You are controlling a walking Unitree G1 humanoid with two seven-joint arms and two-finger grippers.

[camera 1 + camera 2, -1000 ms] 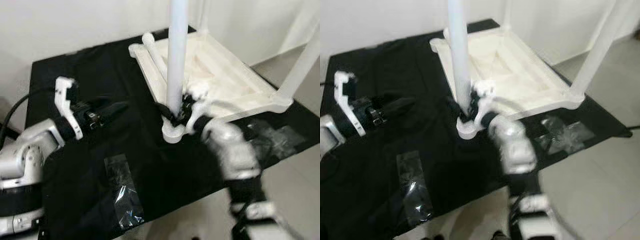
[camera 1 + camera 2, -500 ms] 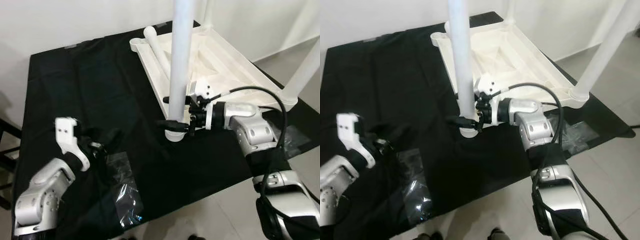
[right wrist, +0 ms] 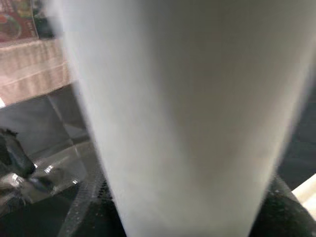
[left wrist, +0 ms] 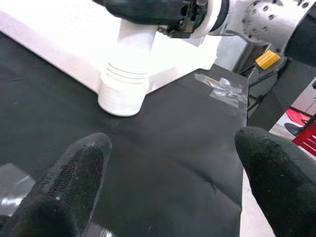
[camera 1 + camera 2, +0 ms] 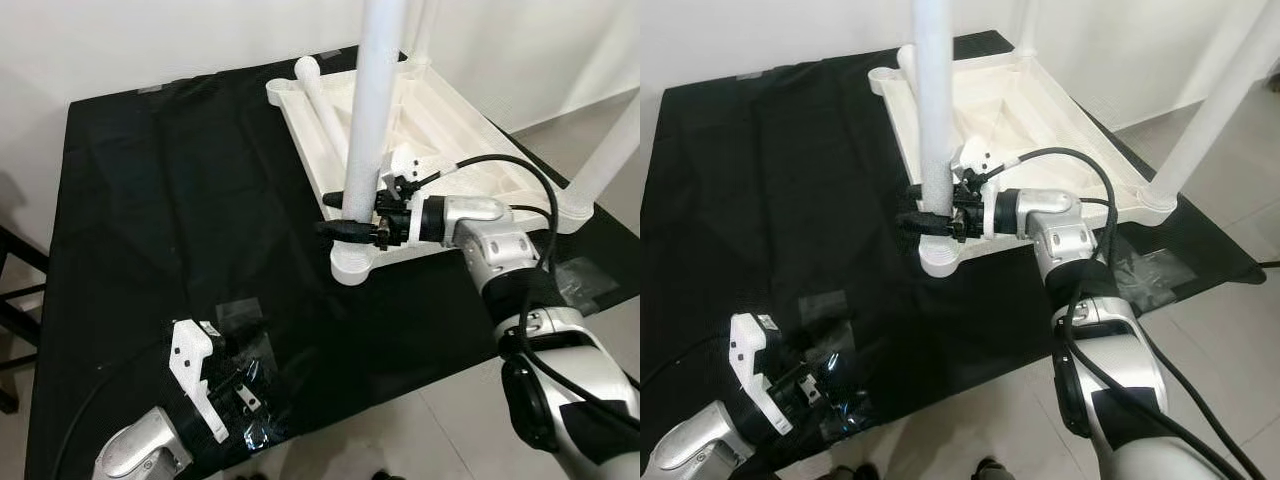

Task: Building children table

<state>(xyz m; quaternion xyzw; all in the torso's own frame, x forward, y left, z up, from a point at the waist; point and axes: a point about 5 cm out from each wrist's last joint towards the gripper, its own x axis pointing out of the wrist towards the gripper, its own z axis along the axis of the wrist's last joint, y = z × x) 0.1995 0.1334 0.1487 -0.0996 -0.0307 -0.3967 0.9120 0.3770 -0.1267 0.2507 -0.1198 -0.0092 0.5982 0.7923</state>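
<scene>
The white children's table lies upside down on a black cloth. An upright white leg stands in the ribbed socket at its near left corner. My right gripper is shut on this leg just above the socket, and the right wrist view shows the leg up close. A loose leg lies inside the table frame. My left gripper hovers low over the cloth near the front edge, open, with nothing between its fingers.
Two more legs stand up, at the right corner and at the back. Clear tape patches lie on the cloth by my left gripper and at the right. A dark frame stands at the left edge.
My left arm has drawn back from the middle of the cloth to the front edge. My right gripper stays on the leg. The camera has shifted slightly.
</scene>
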